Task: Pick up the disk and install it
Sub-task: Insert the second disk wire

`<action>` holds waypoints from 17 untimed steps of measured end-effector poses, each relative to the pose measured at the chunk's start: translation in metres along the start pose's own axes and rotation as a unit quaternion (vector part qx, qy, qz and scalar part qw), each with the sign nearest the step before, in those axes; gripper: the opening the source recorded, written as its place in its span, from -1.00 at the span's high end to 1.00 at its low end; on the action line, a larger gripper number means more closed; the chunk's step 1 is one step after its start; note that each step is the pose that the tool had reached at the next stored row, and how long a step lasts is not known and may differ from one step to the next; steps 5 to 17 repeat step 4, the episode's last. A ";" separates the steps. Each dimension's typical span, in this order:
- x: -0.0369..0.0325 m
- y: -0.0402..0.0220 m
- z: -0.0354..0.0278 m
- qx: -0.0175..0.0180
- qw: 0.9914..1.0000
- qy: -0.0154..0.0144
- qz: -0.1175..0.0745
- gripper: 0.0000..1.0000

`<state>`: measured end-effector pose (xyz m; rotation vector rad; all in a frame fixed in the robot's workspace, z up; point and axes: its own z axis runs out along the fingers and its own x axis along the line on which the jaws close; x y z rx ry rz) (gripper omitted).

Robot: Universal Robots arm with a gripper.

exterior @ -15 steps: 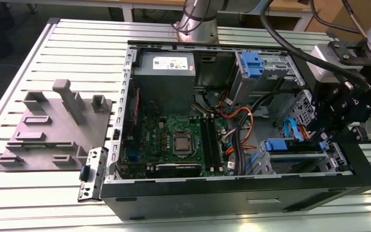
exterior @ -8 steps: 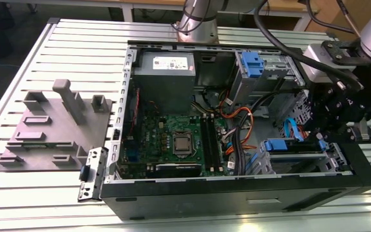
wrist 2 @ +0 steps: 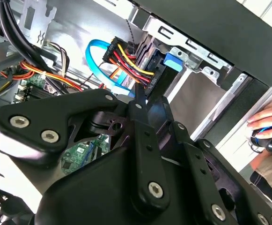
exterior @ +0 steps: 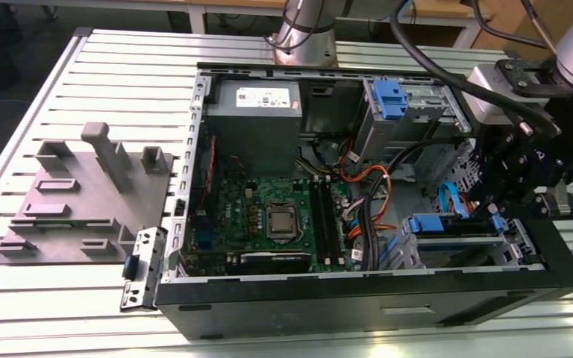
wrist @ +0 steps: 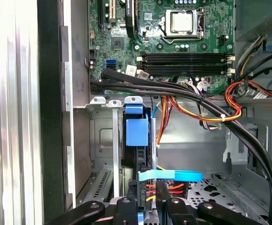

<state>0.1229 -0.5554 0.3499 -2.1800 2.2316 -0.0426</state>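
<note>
In the exterior view the gripper (exterior: 510,205) hangs at the right of the frame, low inside the open computer case (exterior: 366,306) on the slatted table (exterior: 27,112). Just beside it, the disk (exterior: 453,240) sits in the lower-right drive bay, blue carrier tab showing. Whether the fingers are open or closed cannot be told. A hand (wrist 2: 270,123) rests at the right edge of the second wrist view.
</note>
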 end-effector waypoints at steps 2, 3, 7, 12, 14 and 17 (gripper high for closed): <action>0.0000 0.0000 -0.0003 0.000 1.000 0.000 0.000 0.40; 0.0000 0.0000 -0.0003 0.000 1.000 0.000 0.000 0.40; 0.0000 0.0000 -0.0003 0.000 1.000 0.000 0.000 0.40; 0.0000 0.0000 -0.0003 0.000 1.000 0.000 0.000 0.40; 0.0000 0.0000 -0.0003 0.000 1.000 0.000 0.000 0.40; 0.0000 0.0000 -0.0003 0.000 1.000 0.000 0.000 0.40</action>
